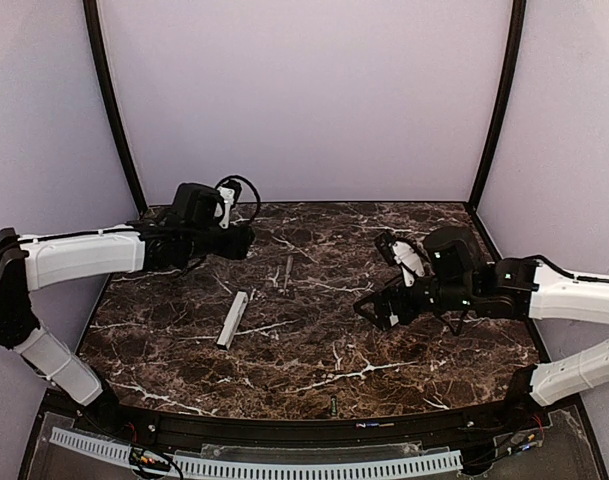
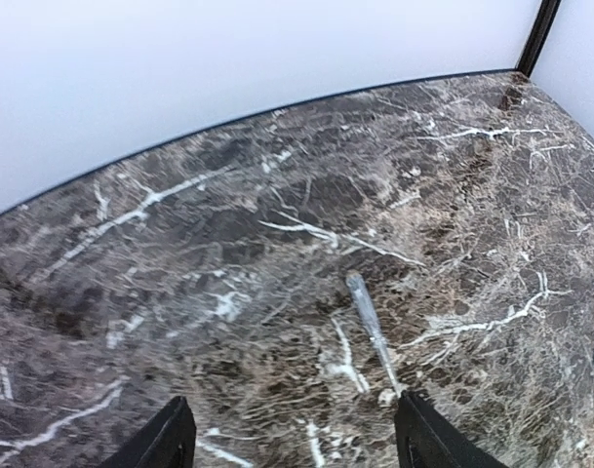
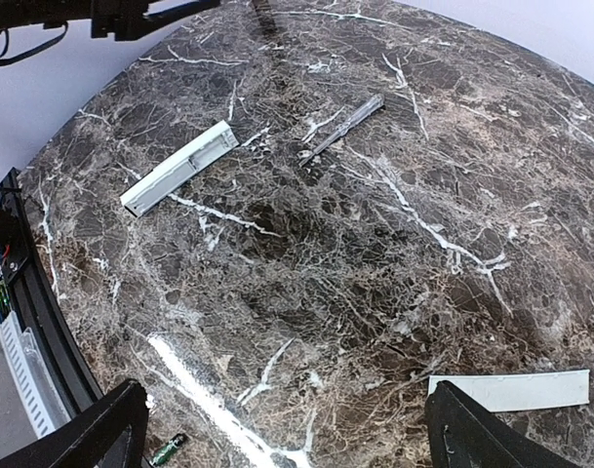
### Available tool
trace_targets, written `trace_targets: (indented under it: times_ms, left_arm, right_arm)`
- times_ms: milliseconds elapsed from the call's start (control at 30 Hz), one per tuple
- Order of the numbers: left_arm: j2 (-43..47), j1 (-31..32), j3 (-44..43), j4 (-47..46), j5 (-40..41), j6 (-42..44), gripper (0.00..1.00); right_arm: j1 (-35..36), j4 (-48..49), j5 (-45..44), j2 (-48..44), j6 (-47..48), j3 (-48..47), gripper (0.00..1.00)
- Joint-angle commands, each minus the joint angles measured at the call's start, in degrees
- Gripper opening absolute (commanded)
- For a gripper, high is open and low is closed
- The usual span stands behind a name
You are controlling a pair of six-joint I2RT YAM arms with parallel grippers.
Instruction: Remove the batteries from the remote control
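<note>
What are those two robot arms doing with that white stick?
They're taking batteries out of a remote control. The remote lies on the marble table, and a slim grey stick lies apart from it. The flat white cover lies near the right gripper. It and the left gripper are open, empty.

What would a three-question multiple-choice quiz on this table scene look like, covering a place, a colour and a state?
1. Where is the remote control?
A in the right gripper
B flat on the table, left of centre
C on the floor

2. What colour is the remote control?
A red
B black
C white

3. How is the left gripper?
A open, holding nothing
B shut on the remote control
C shut on a cloth

Answers:
1 B, it lies alone on the marble top.
2 C, it is a plain white bar.
3 A, its jaws stand wide apart, clamping nothing.
</note>
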State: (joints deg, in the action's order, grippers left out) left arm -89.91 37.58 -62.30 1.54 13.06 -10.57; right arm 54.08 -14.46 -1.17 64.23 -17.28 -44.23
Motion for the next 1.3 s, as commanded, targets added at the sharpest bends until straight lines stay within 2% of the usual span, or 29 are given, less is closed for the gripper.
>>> trace_targets:
  times_ms: [0, 167, 233, 300, 333, 400, 433, 567, 733, 933, 1067, 1200, 1267]
  left_arm:
    - [8.2, -1.1, 7.1, -1.8, 11.1, 11.1, 0.71]
    - [18.0, -6.3, 20.5, -13.7, 19.7, 18.7, 0.72]
    - [20.7, -9.4, 26.4, -19.3, 20.5, 21.0, 0.74]
    - [22.2, -11.3, 33.5, -29.6, 21.0, 25.3, 0.76]
    - [22.4, -11.7, 35.8, -37.0, 22.6, 26.7, 0.81]
    - [22.5, -13.6, 41.4, -44.8, 24.1, 27.9, 0.87]
    - [22.3, -15.4, 43.3, -46.0, 23.2, 27.1, 0.87]
    - [20.8, -21.5, 45.2, -48.6, 18.5, 22.1, 0.89]
    - [14.8, -26.4, 47.2, -57.5, 13.7, 20.1, 0.89]
    - [7.5, -29.9, 49.8, -68.5, 7.6, 18.9, 0.88]
    - [3.6, -30.7, 49.4, -71.3, 4.1, 19.4, 0.88]
    - [-0.5, -31.4, 49.0, -74.6, 1.4, 19.7, 0.89]
    - [-0.4, -31.7, 48.2, -72.8, 0.9, 19.2, 0.89]
  right_arm:
    - [-0.3, -1.3, -0.7, -2.8, -1.2, -0.7, 0.99]
    - [-0.4, -2.4, -1.0, -5.1, -1.7, -0.3, 0.99]
    - [-0.4, -3.0, -1.4, -5.9, -2.0, -0.2, 0.99]
    - [-0.4, -3.6, -2.0, -6.6, -2.5, 0.0, 0.99]
    - [-0.4, -4.0, -2.5, -7.0, -2.7, 0.1, 0.99]
    - [-0.4, -5.0, -4.2, -7.5, -3.3, 0.2, 0.99]
    - [-0.4, -5.7, -5.5, -7.7, -3.7, 0.1, 0.99]
    - [-0.4, -8.6, -10.2, -8.1, -5.0, -0.7, 0.99]
    - [-0.8, -11.5, -17.8, -8.4, -6.4, -1.5, 0.99]
    - [-2.3, -12.4, -26.6, -10.1, -5.7, -1.8, 0.99]
    - [-4.4, -12.3, -30.8, -11.8, -5.0, -1.2, 0.99]
    - [-7.0, -11.9, -30.4, -12.7, -5.2, -1.2, 0.99]
    - [-8.5, -11.9, -28.7, -12.8, -5.0, -1.1, 0.99]
